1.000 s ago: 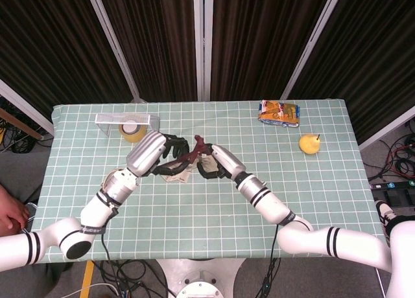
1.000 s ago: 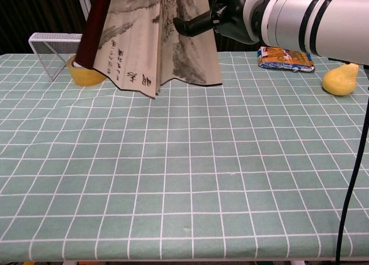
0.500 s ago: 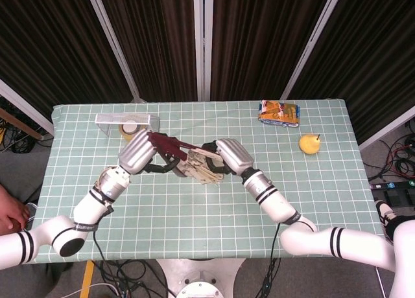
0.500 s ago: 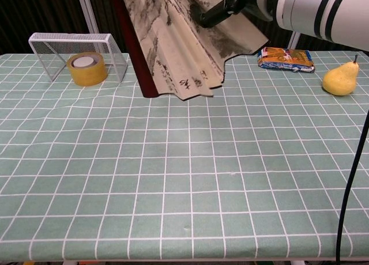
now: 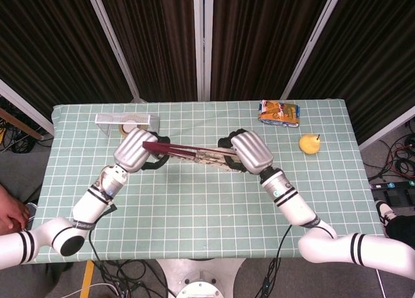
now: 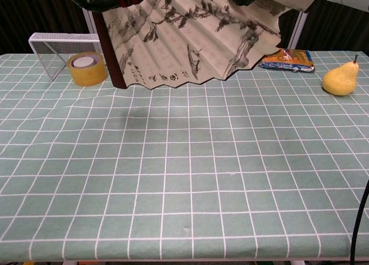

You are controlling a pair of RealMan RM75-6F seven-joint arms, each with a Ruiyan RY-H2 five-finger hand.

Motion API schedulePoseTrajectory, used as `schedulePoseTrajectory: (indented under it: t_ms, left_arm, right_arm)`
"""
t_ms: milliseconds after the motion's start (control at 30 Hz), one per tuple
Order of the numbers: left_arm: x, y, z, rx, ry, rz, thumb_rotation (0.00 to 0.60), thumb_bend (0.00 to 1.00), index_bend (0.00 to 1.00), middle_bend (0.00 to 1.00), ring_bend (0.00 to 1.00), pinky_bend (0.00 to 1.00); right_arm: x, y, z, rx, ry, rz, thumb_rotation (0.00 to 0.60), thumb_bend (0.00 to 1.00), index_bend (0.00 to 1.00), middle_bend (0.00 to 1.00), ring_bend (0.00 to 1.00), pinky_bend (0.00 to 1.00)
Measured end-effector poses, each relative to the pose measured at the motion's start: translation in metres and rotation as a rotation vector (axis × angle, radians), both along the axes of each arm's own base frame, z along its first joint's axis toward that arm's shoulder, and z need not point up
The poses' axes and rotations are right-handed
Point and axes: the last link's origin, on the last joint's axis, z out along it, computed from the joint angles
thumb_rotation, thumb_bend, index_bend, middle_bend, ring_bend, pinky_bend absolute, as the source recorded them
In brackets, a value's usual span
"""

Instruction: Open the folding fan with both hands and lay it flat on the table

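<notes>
The left hand (image 5: pixel 135 150) grips the dark end rib of the folding fan (image 6: pixel 196 37), which hangs spread above the tabletop (image 6: pixel 184 178); the right hand (image 5: pixel 249 152) appears to hold its other end, fingers mostly hidden. A pear (image 6: pixel 340 78) lies far right.

Materials and finishes on the table.
Folding fan (image 6: pixel 196 37): matt pleated paper, ink-painted, glossy dark-red guard sticks; tablecloth (image 6: pixel 190 178): matt checked cloth; hands (image 5: pixel 135 150) (image 5: pixel 249 151): smooth silvery shells; wire rack (image 6: pixel 55 46): white metal mesh; tape roll (image 6: pixel 87 68): glossy yellow.
</notes>
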Motion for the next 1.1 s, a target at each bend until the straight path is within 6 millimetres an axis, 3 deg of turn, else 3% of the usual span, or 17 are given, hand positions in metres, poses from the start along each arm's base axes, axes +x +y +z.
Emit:
schedulePoseTrajectory:
  t_ms: [567, 833, 1100]
  left_arm:
    - [-0.012, -0.002, 0.000, 0.289, 0.364, 0.020, 0.600, 0.39, 0.63, 0.68, 0.64, 0.76]
    - [-0.011, -0.011, -0.010, 0.349, 0.460, 0.045, 0.600, 0.39, 0.63, 0.69, 0.64, 0.76]
    - [-0.008, -0.023, -0.032, 0.359, 0.516, 0.063, 0.600, 0.38, 0.63, 0.68, 0.64, 0.77]
  right_arm:
    - [-0.016, 0.025, 0.040, -0.204, 0.243, 0.078, 0.600, 0.66, 0.73, 0.58, 0.41, 0.31]
    - [-0.026, 0.037, 0.044, -0.269, 0.326, 0.092, 0.600, 0.65, 0.71, 0.57, 0.39, 0.25]
    - [-0.040, 0.048, 0.034, -0.278, 0.381, 0.104, 0.600, 0.65, 0.69, 0.55, 0.36, 0.19]
